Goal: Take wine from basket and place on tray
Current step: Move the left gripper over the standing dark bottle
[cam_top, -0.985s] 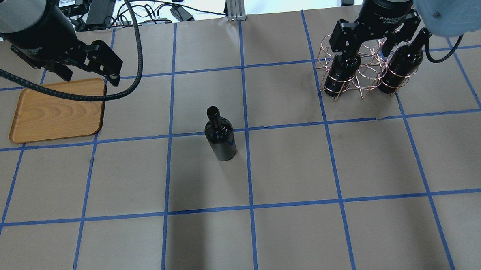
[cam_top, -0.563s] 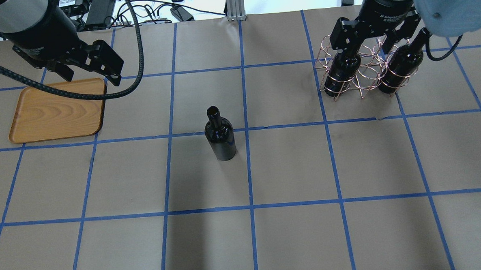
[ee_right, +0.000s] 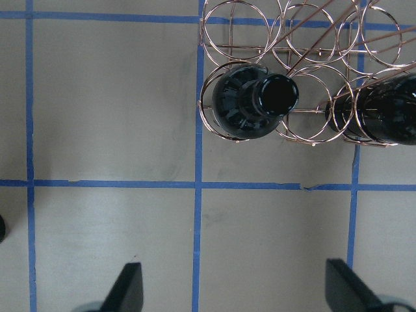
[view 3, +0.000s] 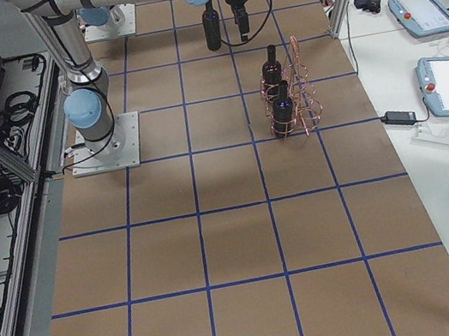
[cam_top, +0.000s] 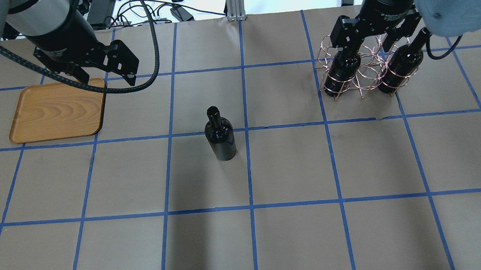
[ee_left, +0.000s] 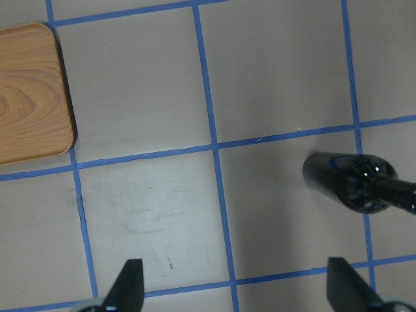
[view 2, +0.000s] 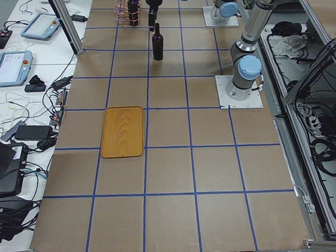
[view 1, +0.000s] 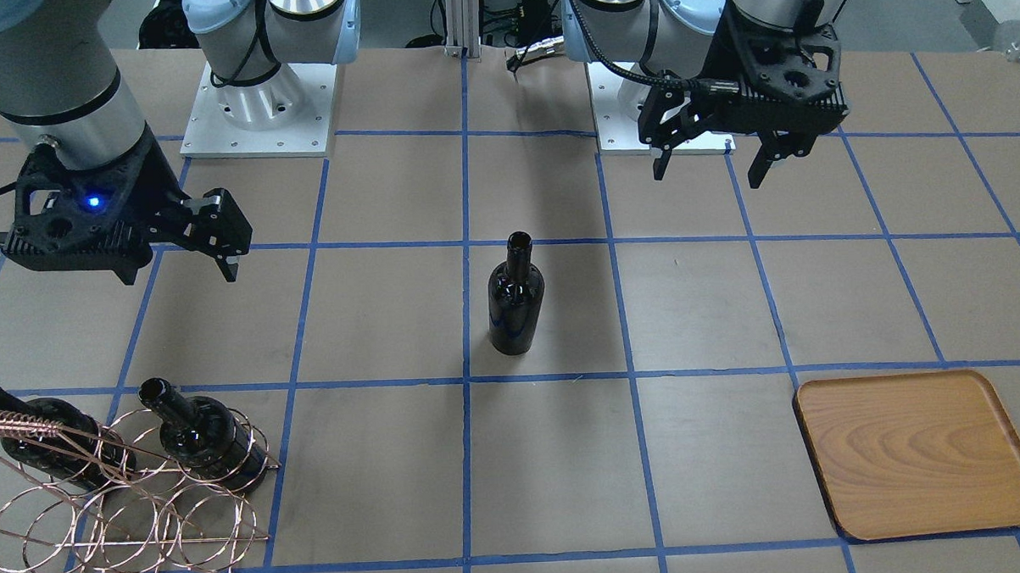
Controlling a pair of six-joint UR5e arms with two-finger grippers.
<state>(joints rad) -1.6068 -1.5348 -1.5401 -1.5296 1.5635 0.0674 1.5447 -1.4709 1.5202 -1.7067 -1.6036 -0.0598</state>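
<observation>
Tray (view 1: 914, 450) is sitting on the robot's left, and the basket (view 1: 137, 539) on its right is holding two bottles (view 1: 203, 435). The wine (view 1: 515, 299) is standing upright mid-table, well apart from the left gripper (view 1: 710, 172), which is hanging wide open near the tray. The right gripper (view 1: 179, 271) is gaping near the basket.

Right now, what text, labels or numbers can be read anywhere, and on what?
No text reads clearly.
White print on the right gripper's body, overhead view: too blurred.
White sticker behind the table: too small.
Wine bottles: no labels visible.
</observation>
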